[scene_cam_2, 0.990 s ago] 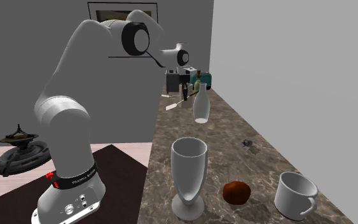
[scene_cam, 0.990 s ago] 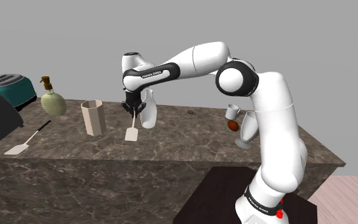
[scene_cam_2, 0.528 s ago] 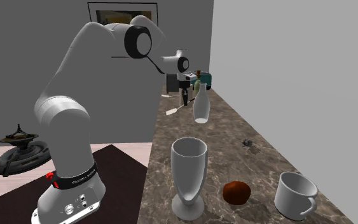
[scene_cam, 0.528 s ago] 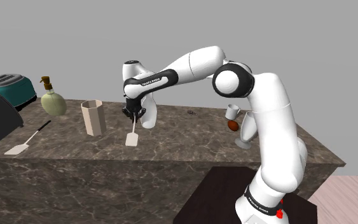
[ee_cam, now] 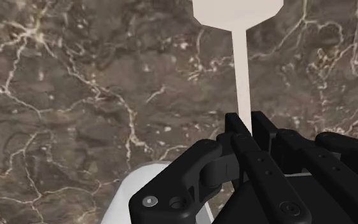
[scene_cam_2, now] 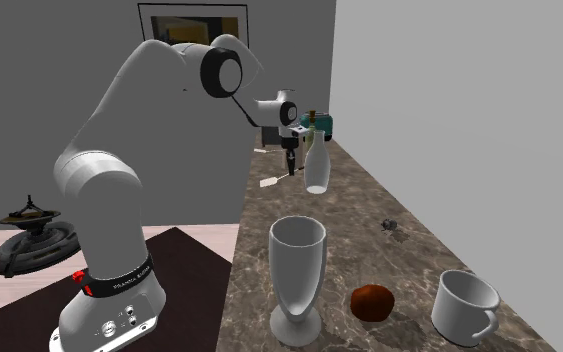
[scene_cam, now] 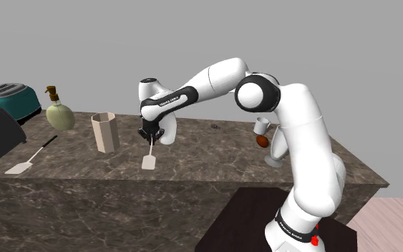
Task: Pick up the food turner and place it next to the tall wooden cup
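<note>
The gripper (scene_cam: 149,135) is clamped on the thin handle of the pale turner (scene_cam: 148,161), which hangs blade-down over the marble counter (scene_cam: 214,154) by its front edge, near the tan cup (scene_cam: 104,132).

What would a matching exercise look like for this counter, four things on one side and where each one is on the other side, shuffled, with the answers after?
Things:
1. pale food turner
2. tall cup
3. white mug
4. green soap bottle

Places:
A. beside the round brown thing
B. next to the teal toaster
C. clasped in the gripper, blade down
D. upright, the nearest thing at the gripper's left in the shoulder view

Pairs: 1-C, 2-D, 3-A, 4-B
</note>
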You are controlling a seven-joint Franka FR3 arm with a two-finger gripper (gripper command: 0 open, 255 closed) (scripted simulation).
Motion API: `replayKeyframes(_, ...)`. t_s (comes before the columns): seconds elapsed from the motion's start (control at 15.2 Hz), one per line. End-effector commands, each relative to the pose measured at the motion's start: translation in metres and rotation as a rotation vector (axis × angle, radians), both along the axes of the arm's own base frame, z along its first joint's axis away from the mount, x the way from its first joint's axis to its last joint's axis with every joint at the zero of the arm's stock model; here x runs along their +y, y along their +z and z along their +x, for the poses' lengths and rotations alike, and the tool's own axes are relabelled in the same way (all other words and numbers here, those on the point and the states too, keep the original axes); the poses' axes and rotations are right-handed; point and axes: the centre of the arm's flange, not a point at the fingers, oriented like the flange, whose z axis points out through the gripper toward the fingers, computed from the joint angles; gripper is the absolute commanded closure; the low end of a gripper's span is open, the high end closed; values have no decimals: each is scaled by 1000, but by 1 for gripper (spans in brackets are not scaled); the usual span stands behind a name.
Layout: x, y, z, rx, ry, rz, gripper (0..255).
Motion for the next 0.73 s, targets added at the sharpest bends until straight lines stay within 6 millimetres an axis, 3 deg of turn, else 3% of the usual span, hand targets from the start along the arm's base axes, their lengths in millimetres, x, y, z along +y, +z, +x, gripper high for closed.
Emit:
replayKeyframes(0.0,0,-10,0,-1,0,0,255)
replayKeyframes(0.26,0,-33,0,-1,0,0,255)
replayKeyframes(0.66,0,-33,0,-1,0,0,255)
